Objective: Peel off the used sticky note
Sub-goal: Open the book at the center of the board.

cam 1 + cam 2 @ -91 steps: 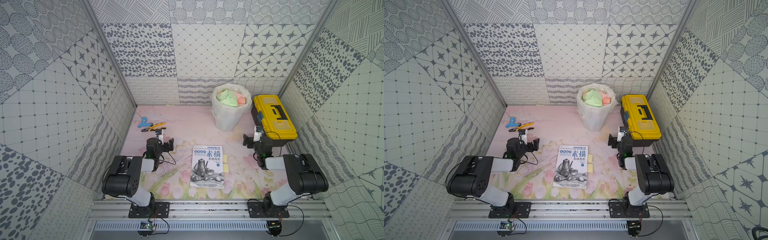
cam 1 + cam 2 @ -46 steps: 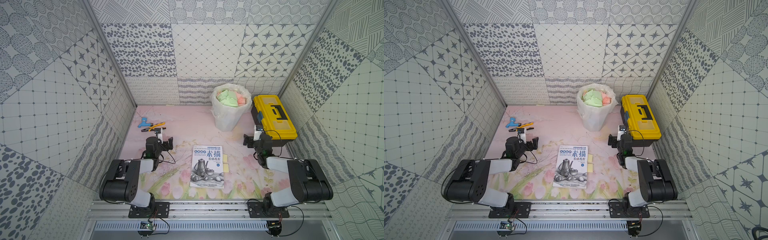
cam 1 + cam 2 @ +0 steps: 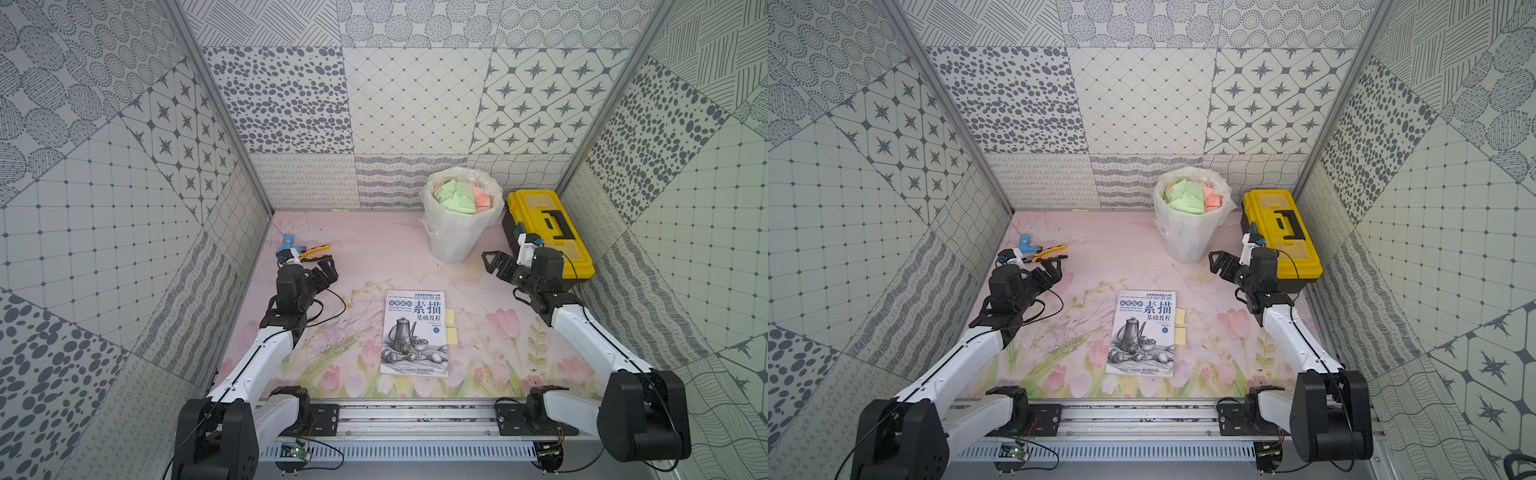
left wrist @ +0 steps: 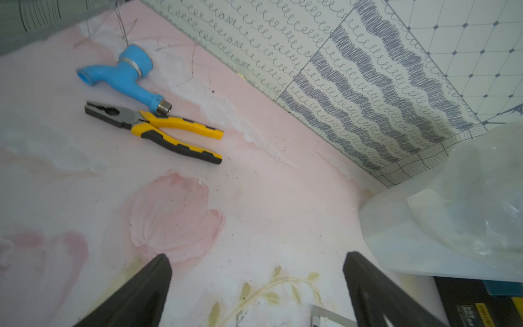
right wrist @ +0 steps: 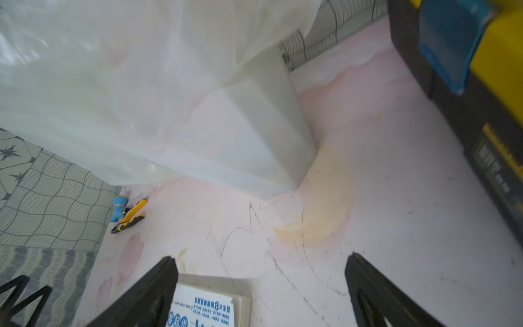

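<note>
sticky notes (image 3: 451, 316) well apart from left gripper (image 4: 256, 254) and right gripper (image 5: 261, 255), both agape, empty

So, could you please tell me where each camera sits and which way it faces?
Both top views: high above the front rail, looking down at the book; left arm and right arm both show.
Left wrist: on the left arm, facing the pliers and bin; its open jaws show.
Right wrist: on the right arm, facing the bin and toolbox; its open jaws show.
Shared: both wrist views catch the pliers and bin.
</note>
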Controlling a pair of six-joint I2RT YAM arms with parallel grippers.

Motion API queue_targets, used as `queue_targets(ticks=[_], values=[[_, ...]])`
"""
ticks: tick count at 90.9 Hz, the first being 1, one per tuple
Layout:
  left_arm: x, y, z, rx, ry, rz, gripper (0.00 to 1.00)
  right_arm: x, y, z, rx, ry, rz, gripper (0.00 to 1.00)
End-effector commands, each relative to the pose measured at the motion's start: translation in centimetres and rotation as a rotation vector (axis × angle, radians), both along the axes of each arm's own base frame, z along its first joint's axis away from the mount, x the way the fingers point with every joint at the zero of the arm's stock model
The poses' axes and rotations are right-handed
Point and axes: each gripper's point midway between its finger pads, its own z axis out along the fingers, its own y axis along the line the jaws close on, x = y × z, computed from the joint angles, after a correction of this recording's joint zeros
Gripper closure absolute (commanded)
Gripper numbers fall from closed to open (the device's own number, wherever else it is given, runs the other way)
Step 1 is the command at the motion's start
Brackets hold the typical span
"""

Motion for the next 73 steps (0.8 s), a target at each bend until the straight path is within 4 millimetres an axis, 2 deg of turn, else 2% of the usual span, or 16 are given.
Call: queue_targets(ticks=[1, 17, 24, 41, 46, 59, 73], values=[[-4.2, -4.6, -4.2, -0.372, 0.313, -0.050, 0.00, -2.7, 3.4, -0.2, 0.116, 0.072, 0.126, 0.03], [-7.4, -8.4, -6.3, -0.348, 0.415, -0.175, 0.00, -5.8, 7.5, -3.1, 0.075, 0.179, 0.223, 0.03], [-8.7, -9.8, -7.0, -0.322, 0.450, -0.222, 0.00, -6.8, 8.4, -4.4, 0.073, 0.222, 0.236, 0.03], [-11.0, -13.8, -7.6, -0.278, 0.499, -0.356, 0.00, -8.6, 9.5, -7.1, 0.108, 0.322, 0.247, 0.05], [-11.4, -14.9, -7.7, -0.256, 0.515, -0.398, 0.00, -9.6, 9.4, -8.6, 0.113, 0.364, 0.244, 0.07], [-11.8, -17.2, -7.9, -0.218, 0.540, -0.481, 0.00, -10.6, 9.4, -10.4, 0.123, 0.401, 0.254, 0.11], [-11.5, -19.0, -8.0, -0.201, 0.551, -0.546, 0.00, -10.4, 9.8, -11.1, 0.150, 0.386, 0.275, 0.23]])
